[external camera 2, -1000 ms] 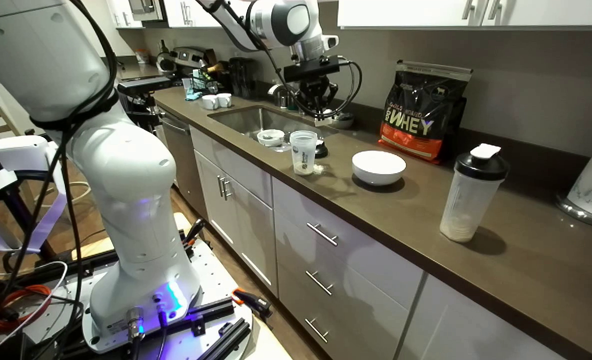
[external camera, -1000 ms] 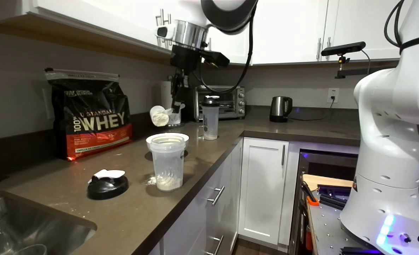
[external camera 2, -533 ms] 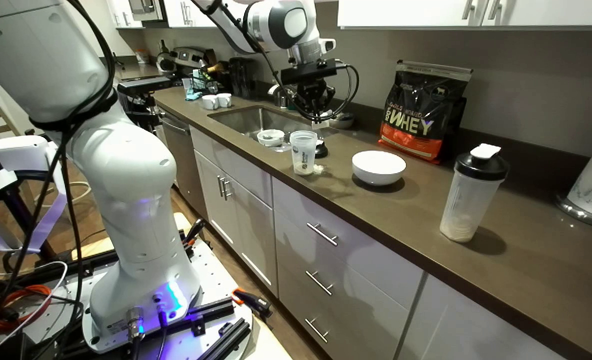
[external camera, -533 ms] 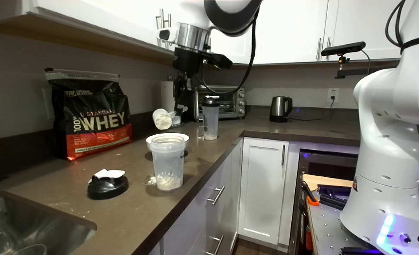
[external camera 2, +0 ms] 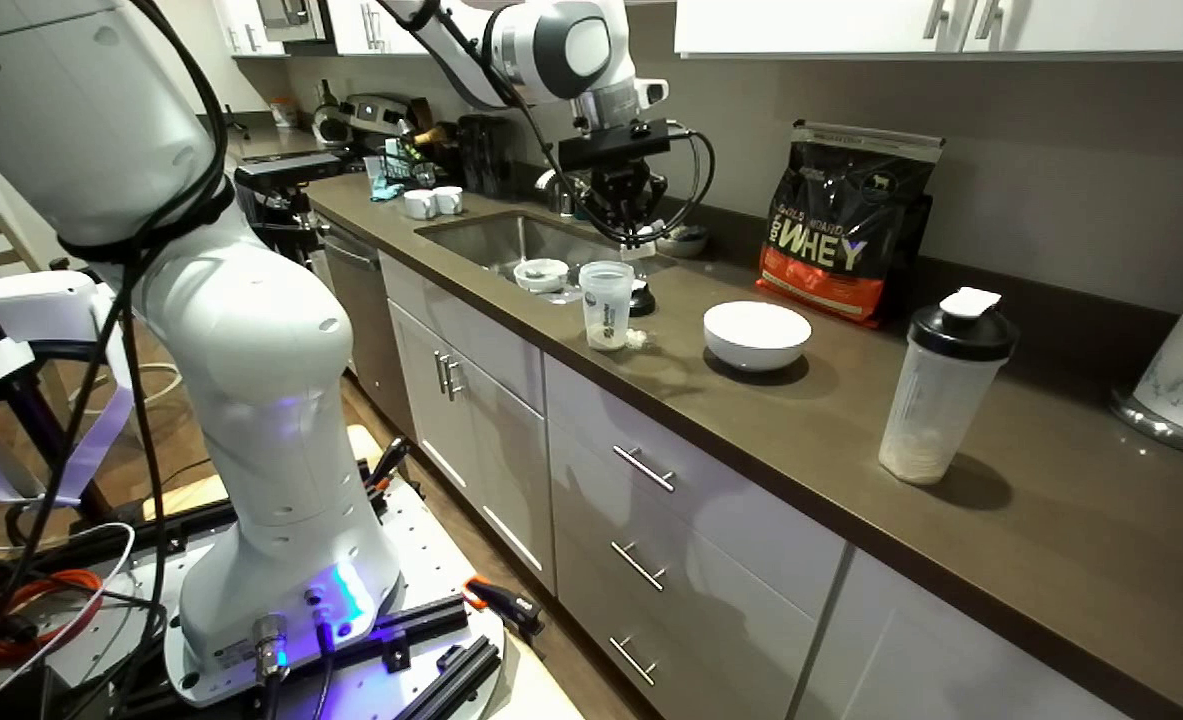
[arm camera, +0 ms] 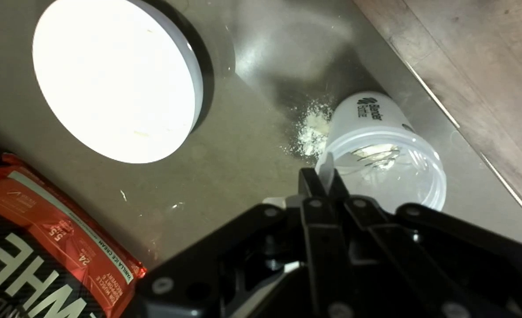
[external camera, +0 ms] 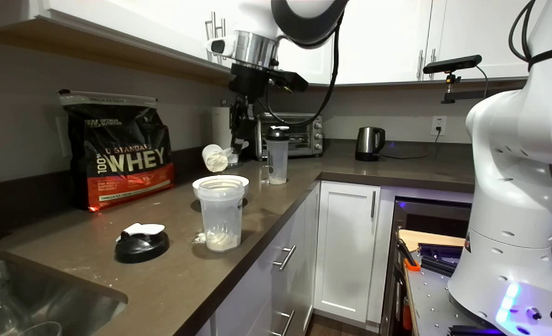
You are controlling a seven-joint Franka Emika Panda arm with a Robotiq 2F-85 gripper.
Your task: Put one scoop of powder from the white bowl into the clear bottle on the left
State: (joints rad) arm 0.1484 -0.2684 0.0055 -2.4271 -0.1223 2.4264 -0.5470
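My gripper is shut on the handle of the white scoop, which is tilted and heaped with pale powder. The handle tip pokes out between the fingers in the wrist view; the scoop's cup is hidden there. The open clear bottle stands upright with some powder at its bottom. It also shows in the other views. The fingertips overlap its rim in the wrist view; the scoop is above and apart from it. The white bowl stands beside the bottle.
A lidded clear bottle stands farther along the counter. A whey bag leans by the wall. A black lid lies near the sink. Spilled powder lies beside the open bottle.
My gripper and the loaded scoop have moved slightly right and down in an exterior view, and slightly left in an exterior view. The bottle and bowl have not moved.
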